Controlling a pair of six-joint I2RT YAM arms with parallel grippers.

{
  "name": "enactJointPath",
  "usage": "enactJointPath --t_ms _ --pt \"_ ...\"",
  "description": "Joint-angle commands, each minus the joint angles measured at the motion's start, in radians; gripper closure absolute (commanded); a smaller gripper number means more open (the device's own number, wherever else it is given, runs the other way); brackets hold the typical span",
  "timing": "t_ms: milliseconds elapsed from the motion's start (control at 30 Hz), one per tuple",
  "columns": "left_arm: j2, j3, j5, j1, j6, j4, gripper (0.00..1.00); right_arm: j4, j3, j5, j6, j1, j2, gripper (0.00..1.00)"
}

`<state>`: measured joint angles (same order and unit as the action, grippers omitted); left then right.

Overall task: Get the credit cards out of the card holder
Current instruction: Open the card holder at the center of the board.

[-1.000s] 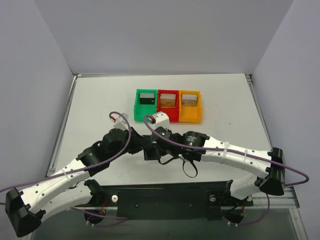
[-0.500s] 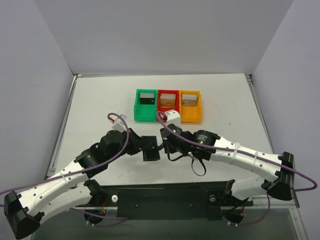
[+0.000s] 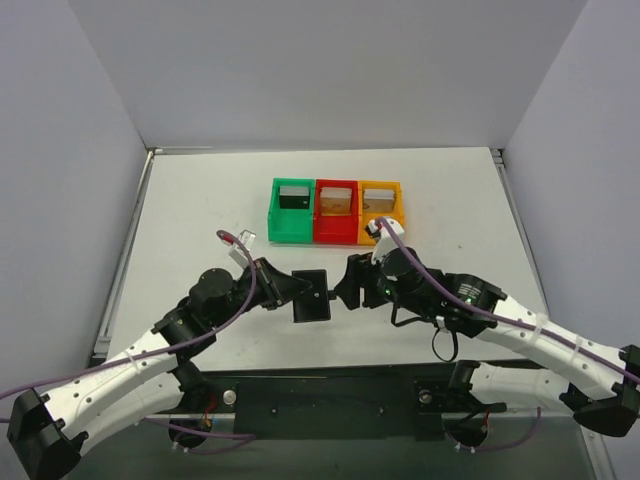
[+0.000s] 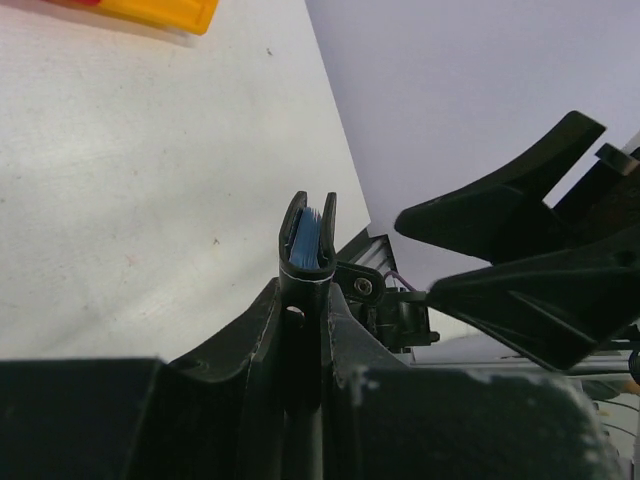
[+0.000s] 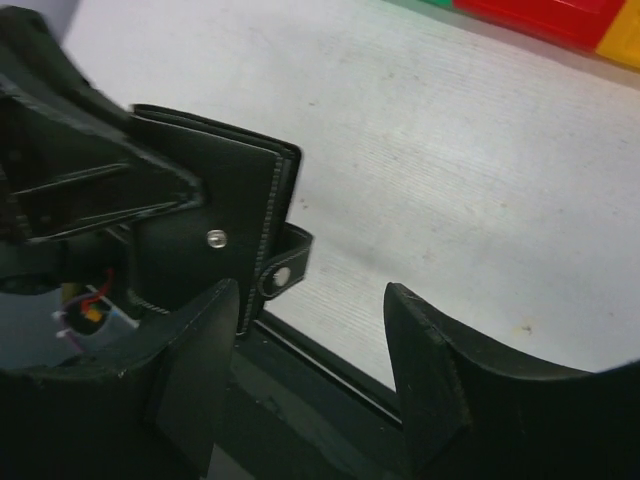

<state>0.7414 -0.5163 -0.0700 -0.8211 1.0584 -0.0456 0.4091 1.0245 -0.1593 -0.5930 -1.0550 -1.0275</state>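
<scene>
- Your left gripper (image 3: 288, 291) is closed on the card holder (image 3: 312, 296) and grips it by its left edge.
- The holder is between both grippers, on the near side of the red bin (image 3: 336, 231) and well apart from it.
- In the left wrist view you see the edge of a blue card (image 4: 306, 240) inside the holder.
- Your right gripper (image 3: 347, 284) stands open and holds nothing; it is just beside the holder's right side.
- The snap tab (image 5: 285, 266) hangs loose.

even, bright overhead light; soft shadows; near wrist-view foregrounds blurred
</scene>
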Motion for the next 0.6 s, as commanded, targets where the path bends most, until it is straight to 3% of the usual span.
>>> enactJointPath --t_ms 0,167,333,567 --pt "0.007 0.036 -0.106 0.02 0.006 -0.263 1.0 -0.136 -0.018 0.116 0.012 -0.008 0.078 0.45" --pt "0.052 0.018 -0.152 0.025 -0.008 -0.31 1.0 -0.125 0.002 0.135 0.042 -0.026 0.057 0.5" --pt "0.075 0.007 -0.218 0.025 -0.008 -0.388 1.0 -0.102 -0.035 0.093 0.015 -0.023 0.046 0.69" --pt "0.069 0.042 -0.254 0.025 0.017 -0.488 1.0 -0.131 -0.104 0.089 0.004 -0.008 0.122 0.76"
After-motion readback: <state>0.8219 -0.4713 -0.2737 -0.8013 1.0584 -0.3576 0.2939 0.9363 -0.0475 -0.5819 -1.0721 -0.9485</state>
